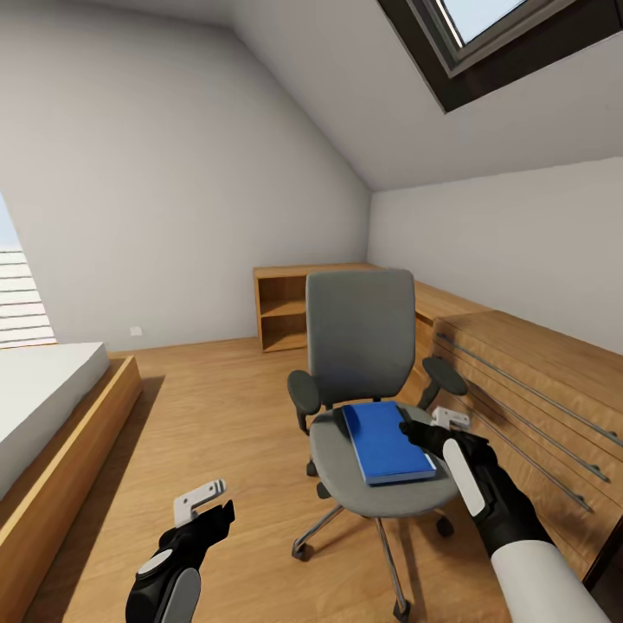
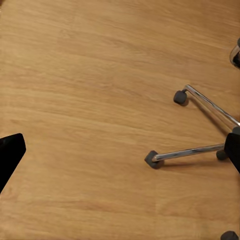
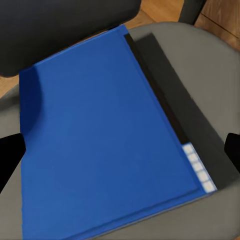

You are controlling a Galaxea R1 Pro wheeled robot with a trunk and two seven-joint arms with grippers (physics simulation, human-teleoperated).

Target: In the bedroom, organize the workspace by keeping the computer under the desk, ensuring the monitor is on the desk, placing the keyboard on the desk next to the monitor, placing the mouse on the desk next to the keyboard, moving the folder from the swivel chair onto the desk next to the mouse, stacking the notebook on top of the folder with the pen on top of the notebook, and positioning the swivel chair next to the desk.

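Observation:
The grey swivel chair (image 1: 361,346) stands mid-room, its chrome star base (image 2: 200,150) and castors on the wood floor. The blue folder (image 1: 385,443) lies flat on its seat. My right gripper (image 1: 417,431) hovers open just above the folder's right edge. In the right wrist view the folder (image 3: 105,140) spans the space between the two dark fingertips (image 3: 10,155). My left gripper (image 1: 215,510) hangs open and empty over bare floor left of the chair. The desk, computer, monitor, keyboard, mouse, notebook and pen are out of view.
A bed (image 1: 43,389) on a wooden frame lines the left side. A low open wood cabinet (image 1: 284,310) stands at the back wall. A low light-wood drawer unit (image 1: 536,381) runs along the right wall, close on the right of the chair. Open floor lies left of the chair.

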